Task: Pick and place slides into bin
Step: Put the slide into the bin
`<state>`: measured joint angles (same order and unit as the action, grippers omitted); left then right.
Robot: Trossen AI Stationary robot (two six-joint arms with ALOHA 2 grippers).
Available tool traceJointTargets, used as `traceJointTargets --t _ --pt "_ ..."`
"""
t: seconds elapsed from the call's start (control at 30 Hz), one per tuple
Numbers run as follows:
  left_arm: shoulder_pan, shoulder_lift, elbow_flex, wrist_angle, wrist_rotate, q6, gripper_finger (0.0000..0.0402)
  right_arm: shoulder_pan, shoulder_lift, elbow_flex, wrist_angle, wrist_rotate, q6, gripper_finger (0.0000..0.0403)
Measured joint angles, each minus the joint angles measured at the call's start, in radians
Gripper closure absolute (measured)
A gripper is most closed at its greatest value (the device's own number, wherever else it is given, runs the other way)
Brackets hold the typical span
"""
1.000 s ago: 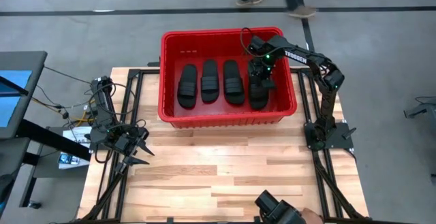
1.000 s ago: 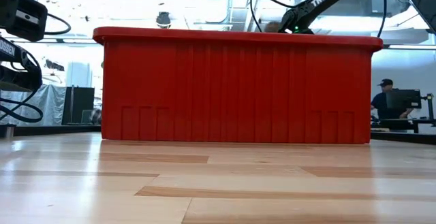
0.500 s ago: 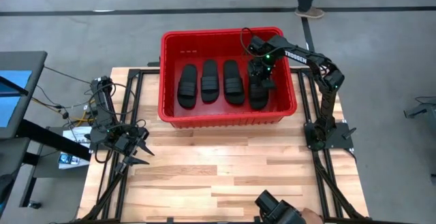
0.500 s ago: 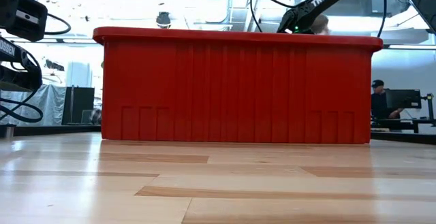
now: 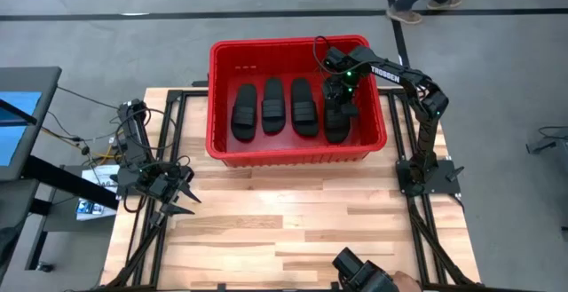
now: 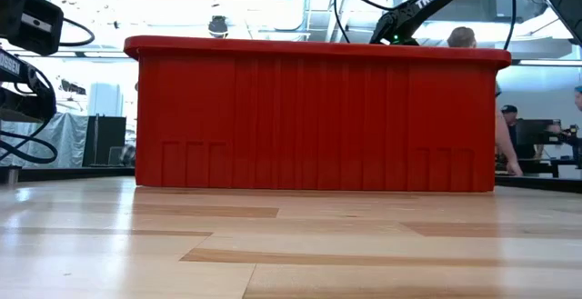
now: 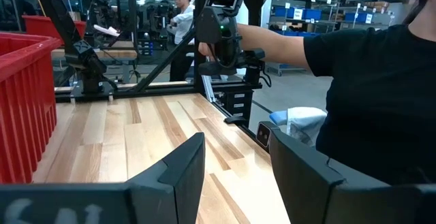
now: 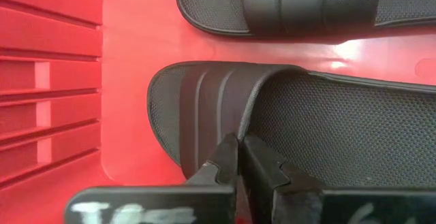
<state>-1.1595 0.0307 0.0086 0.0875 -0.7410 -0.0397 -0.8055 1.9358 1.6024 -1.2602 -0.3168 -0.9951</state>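
Note:
The red bin (image 5: 288,42) stands at the table's far middle. Several black slides lie side by side on its floor, soles down: (image 5: 245,110), (image 5: 273,106), (image 5: 303,107) and the rightmost slide (image 5: 335,127). My right gripper (image 5: 340,106) reaches down into the bin and is shut on the rightmost slide (image 8: 327,135). My left gripper (image 5: 180,196) waits open and empty over the table's left edge; its wrist view shows the fingers apart (image 7: 235,176). In the low view the bin's near wall (image 6: 318,117) hides the slides and the right gripper. My right gripper pinches the edge of the ribbed strap (image 8: 235,125) of the rightmost slide between its two fingers (image 8: 225,157), which are nearly together. The fingers come from above, pointing down. The slide lies flat with its sole on the bin floor.
The bin's right wall (image 5: 380,106) is close beside my right gripper, and the neighbouring slide (image 8: 286,6) lies on its other side. Bare wooden table (image 5: 293,212) spreads in front of the bin. A person in black (image 7: 368,81) stands at the near edge; others move beyond the far side.

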Motion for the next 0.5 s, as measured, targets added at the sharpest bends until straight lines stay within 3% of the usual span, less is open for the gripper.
traceJointTargets --t 0.5 --pt "0.0 0.0 0.0 0.0 0.0 -0.004 0.0246 0.0 0.0 0.0 0.0 0.0 0.0 0.0403"
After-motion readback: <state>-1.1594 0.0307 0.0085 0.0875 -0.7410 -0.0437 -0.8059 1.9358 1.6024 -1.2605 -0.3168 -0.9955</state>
